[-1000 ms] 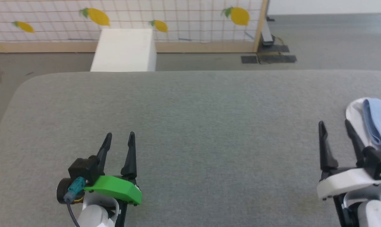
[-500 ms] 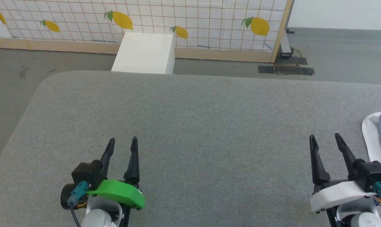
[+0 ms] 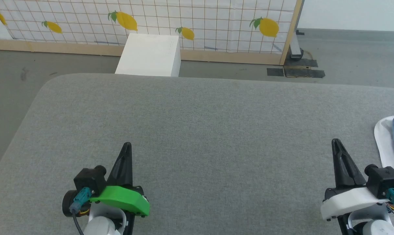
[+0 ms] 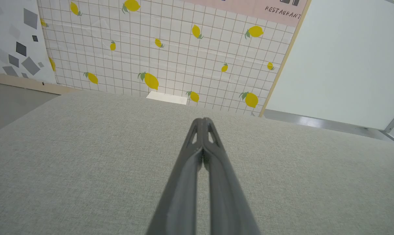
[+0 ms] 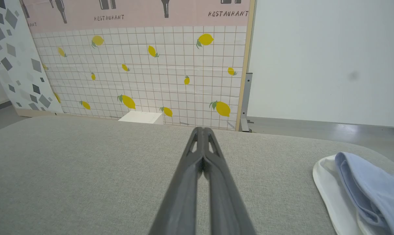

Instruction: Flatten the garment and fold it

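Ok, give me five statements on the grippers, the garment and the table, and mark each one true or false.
1. The left gripper and the right gripper are both shut, with nothing between their fingers. True.
2. The garment shows light-blue and white cloth. True.
3. The garment lies spread flat in the middle of the table. False: it lies heaped at the table's right edge, partly out of frame.
4. The right gripper touches the garment. False: it is apart from it, over bare table, with the garment off to its right.
5. A white box stands beyond the table's far edge. True.
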